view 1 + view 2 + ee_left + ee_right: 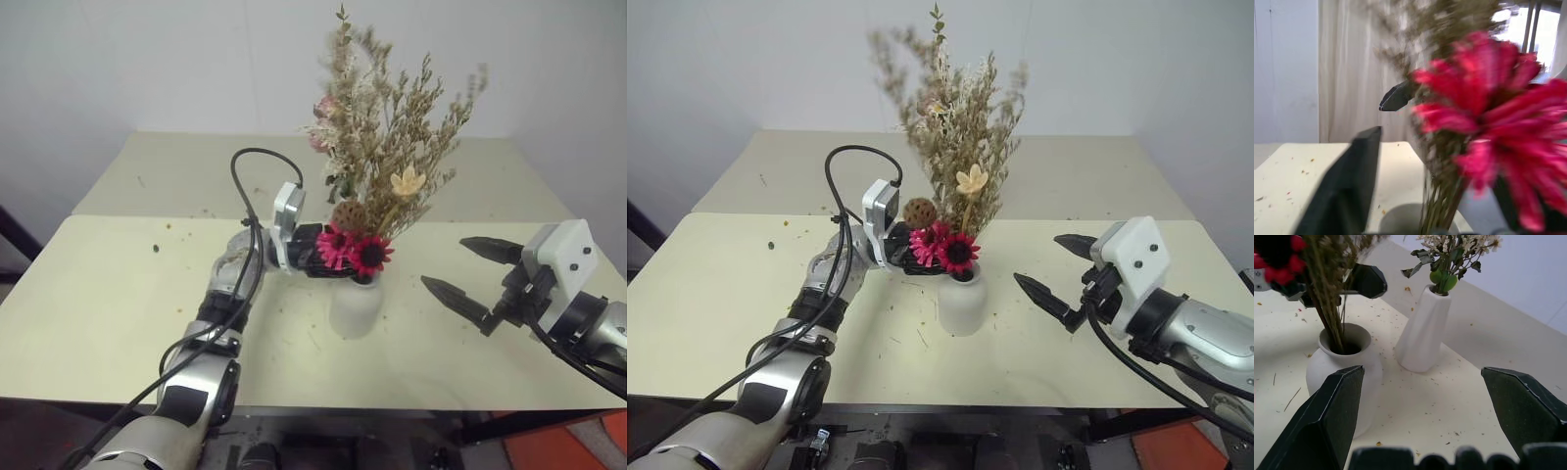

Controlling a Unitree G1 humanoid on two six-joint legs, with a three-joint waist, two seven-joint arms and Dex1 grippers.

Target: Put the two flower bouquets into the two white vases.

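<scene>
White unmarked vases (1342, 367) (1424, 330), both with bouquets (955, 157) (1449, 257)

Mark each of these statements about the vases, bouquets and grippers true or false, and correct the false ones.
1. The brown-and-magenta bouquet stands in the squat vase. True.
2. The tall vase is empty. False: it holds the pale bouquet.
3. The right gripper is open and holds nothing. True.
4. The left gripper is far from the stems. False: its fingers sit beside them.
5. The squat vase lies tipped over. False: it stands upright.
</scene>
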